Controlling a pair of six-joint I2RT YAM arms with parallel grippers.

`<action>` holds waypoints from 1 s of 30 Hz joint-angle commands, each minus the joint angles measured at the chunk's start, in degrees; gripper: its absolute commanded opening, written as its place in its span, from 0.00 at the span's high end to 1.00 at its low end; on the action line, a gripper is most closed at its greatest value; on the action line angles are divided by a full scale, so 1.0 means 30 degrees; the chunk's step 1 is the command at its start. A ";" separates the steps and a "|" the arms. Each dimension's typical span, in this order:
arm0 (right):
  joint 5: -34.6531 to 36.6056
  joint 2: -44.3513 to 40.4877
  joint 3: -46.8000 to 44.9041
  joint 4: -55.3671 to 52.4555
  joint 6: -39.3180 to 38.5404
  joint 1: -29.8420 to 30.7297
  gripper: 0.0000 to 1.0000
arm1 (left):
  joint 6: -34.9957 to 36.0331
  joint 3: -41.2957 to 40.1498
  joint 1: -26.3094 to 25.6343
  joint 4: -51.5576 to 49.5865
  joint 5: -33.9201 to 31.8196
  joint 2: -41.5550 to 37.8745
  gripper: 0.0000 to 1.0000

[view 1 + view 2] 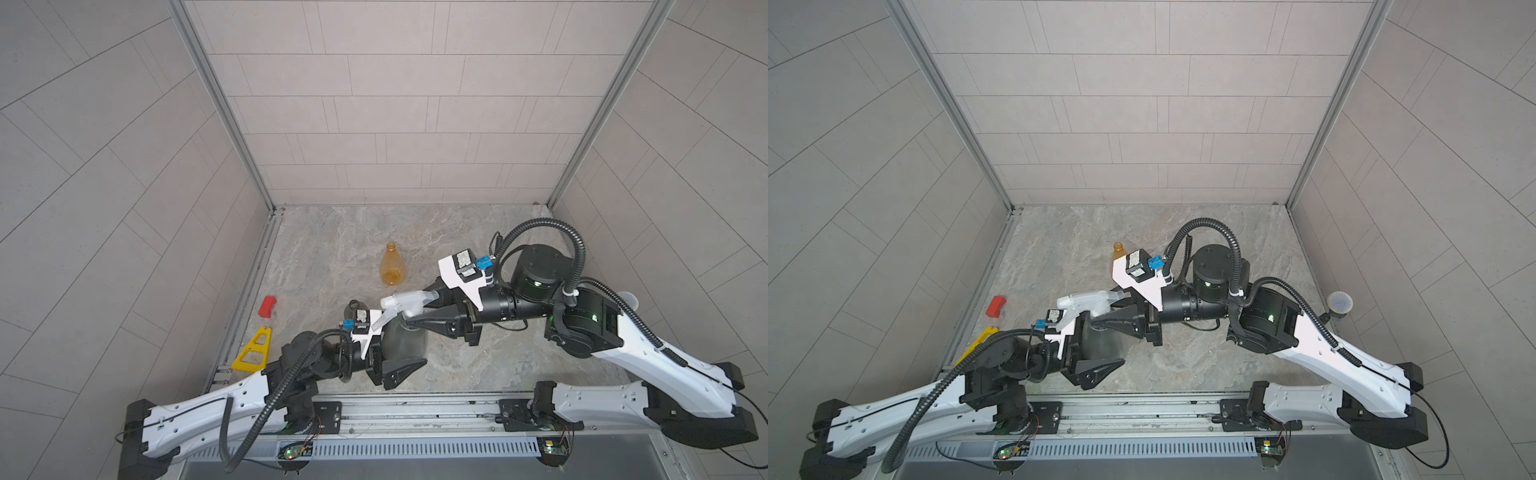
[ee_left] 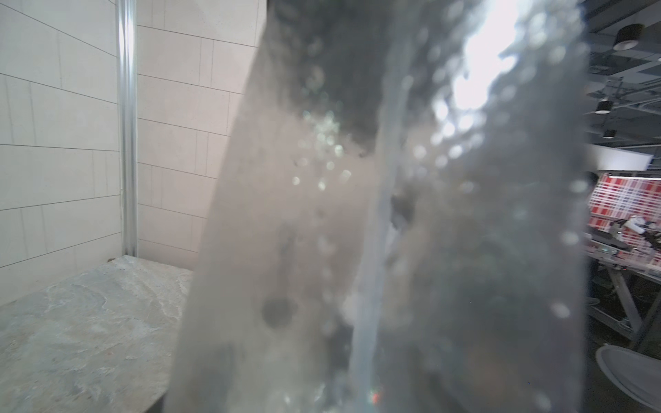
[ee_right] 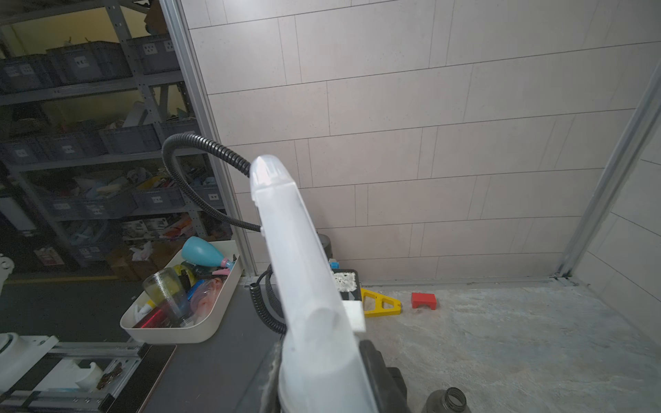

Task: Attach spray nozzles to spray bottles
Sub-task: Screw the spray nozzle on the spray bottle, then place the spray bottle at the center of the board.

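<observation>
In both top views the left tool [image 1: 409, 347] [image 1: 1104, 347] is clamped round the wide body of a grey bottle [image 1: 401, 338] [image 1: 1100, 340], held near the front middle of the table [image 1: 519, 353]. A white nozzle [image 1: 405, 300] [image 1: 1088, 301] sits over the bottle's neck. The right tool [image 1: 415, 309] [image 1: 1106, 311] has a finger on either side of the nozzle's base, but I cannot tell if it grips. An orange bottle [image 1: 392, 266] stands apart, farther back. A second grey bottle [image 1: 353, 309] stands just behind the left wrist. A red block [image 1: 267, 306] and a yellow piece [image 1: 253, 351] lie at the left edge.

The left wrist view is filled by the blurred grey bottle [image 2: 393, 232], with a pale tube-like streak inside and the table [image 2: 89, 321] beside it. The fingers are out of sight.

In the right wrist view the nozzle [image 3: 297, 268] runs up the middle, with a dark finger [image 3: 382, 375] against its base. The second grey bottle's open neck [image 3: 447, 400], the red block [image 3: 424, 300] and the yellow piece [image 3: 381, 304] show beyond.
</observation>
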 commanded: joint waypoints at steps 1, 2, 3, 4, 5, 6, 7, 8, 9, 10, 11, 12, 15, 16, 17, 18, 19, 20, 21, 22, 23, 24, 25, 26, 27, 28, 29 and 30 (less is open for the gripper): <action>0.2646 -0.0518 -0.0766 -0.0645 0.0852 0.1030 0.78 | 0.0803 0.1181 0.0076 -0.0015 -0.2154 -0.0144 1.00; 0.3965 -0.0631 -0.0908 -0.0625 0.1187 0.1619 0.79 | 0.1098 0.1308 0.0076 -0.0195 -0.2462 -0.0028 1.00; 0.5403 -0.0594 -0.0837 -0.0844 0.1437 0.2269 0.79 | 0.1289 0.1425 0.0076 -0.0355 -0.2834 0.0159 1.00; 0.6891 -0.0520 -0.0758 -0.1081 0.1691 0.2977 0.79 | 0.1405 0.1507 0.0073 -0.0461 -0.3300 0.0305 1.00; 0.8640 -0.0303 -0.0549 -0.1447 0.1936 0.3846 0.79 | 0.1497 0.1552 0.0057 -0.0474 -0.3775 0.0467 1.00; 1.0413 0.0010 -0.0327 -0.1822 0.2128 0.4738 0.78 | 0.1527 0.1510 0.0048 -0.0359 -0.4318 0.0573 1.00; 1.2174 0.0294 -0.0203 -0.2062 0.2503 0.5540 0.78 | 0.1574 0.1452 0.0047 -0.0204 -0.4711 0.0668 1.00; 1.3936 0.0603 -0.0194 -0.2130 0.2998 0.6296 0.78 | 0.1683 0.1436 0.0047 -0.0142 -0.5186 0.0735 1.00; 1.5624 0.0869 -0.0364 -0.1876 0.3537 0.6957 0.78 | 0.1787 0.1461 0.0047 -0.0123 -0.5500 0.0824 1.00; 1.7149 0.1113 -0.0469 -0.1739 0.4002 0.7473 0.78 | 0.1880 0.1493 0.0047 -0.0102 -0.5668 0.0897 1.00; 1.8826 0.1395 -0.0598 -0.1538 0.4421 0.7947 0.78 | 0.1944 0.1523 0.0039 -0.0094 -0.5903 0.0988 1.00; 2.0420 0.1760 -0.0650 -0.1246 0.4541 0.8486 0.79 | 0.1988 0.1552 0.0020 -0.0112 -0.6112 0.1011 1.00; 2.4103 0.2944 -0.0152 -0.0794 0.4486 0.9716 0.78 | 0.2077 0.1553 0.0025 -0.0220 -0.6856 0.1181 1.00; 2.4508 0.3136 -0.0035 -0.0628 0.4457 0.9774 0.77 | 0.2107 0.1502 0.0017 -0.0264 -0.6918 0.1184 1.00; 2.4619 0.3218 -0.0009 -0.0288 0.4285 0.9775 0.74 | 0.2077 0.1440 0.0017 -0.0288 -0.6990 0.1153 1.00; 2.4678 0.3234 0.0105 -0.0172 0.4117 0.9775 0.71 | 0.2023 0.1385 0.0017 -0.0317 -0.7011 0.1114 1.00; 2.4586 0.3127 0.0252 -0.0143 0.3727 0.9775 0.68 | 0.1990 0.1348 0.0017 -0.0401 -0.7063 0.1054 1.00; 2.4037 0.2763 0.0038 0.0249 0.3084 0.9775 0.63 | 0.1960 0.1291 0.0017 -0.0468 -0.7079 0.0941 1.00; 2.3327 0.2234 -0.0294 0.0740 0.2584 0.9775 0.58 | 0.1912 0.1218 0.0017 -0.0500 -0.7078 0.0773 1.00; 2.2396 0.1597 -0.0628 0.1092 0.1888 0.9775 0.53 | 0.1903 0.1104 0.0021 -0.0515 -0.7031 0.0568 1.00; 2.1436 0.0928 -0.0841 0.1146 0.1253 0.9775 0.48 | 0.1803 0.1041 0.0017 -0.0608 -0.6967 0.0363 1.00; 2.0662 0.0359 -0.0939 0.0941 0.0877 0.9775 0.43 | 0.1756 0.0975 0.0017 -0.0665 -0.6921 0.0182 1.00; 1.9864 -0.0260 -0.0947 0.0501 0.0509 0.9775 0.38 | 0.1726 0.0887 0.0017 -0.0648 -0.6815 0.0005 1.00; 1.8977 -0.0841 -0.0893 -0.0005 0.0100 0.9747 0.35 | 0.1591 0.0851 0.0017 -0.0671 -0.6747 -0.0125 1.00; 1.8349 -0.1286 -0.0792 -0.0526 -0.0098 0.9746 0.33 | 0.1514 0.0799 0.0017 -0.0648 -0.6556 -0.0215 1.00; 1.7552 -0.1753 -0.0592 -0.1204 -0.0195 0.9660 0.30 | 0.1410 0.0769 0.0017 -0.0596 -0.6226 -0.0266 1.00; 1.6403 -0.2155 -0.0333 -0.1800 -0.0366 0.9357 0.29 | 0.1249 0.0762 0.0017 -0.0519 -0.5847 -0.0311 1.00; 1.5681 -0.2419 -0.0059 -0.2375 -0.0356 0.8979 0.28 | 0.1162 0.0752 0.0017 -0.0447 -0.5443 -0.0311 1.00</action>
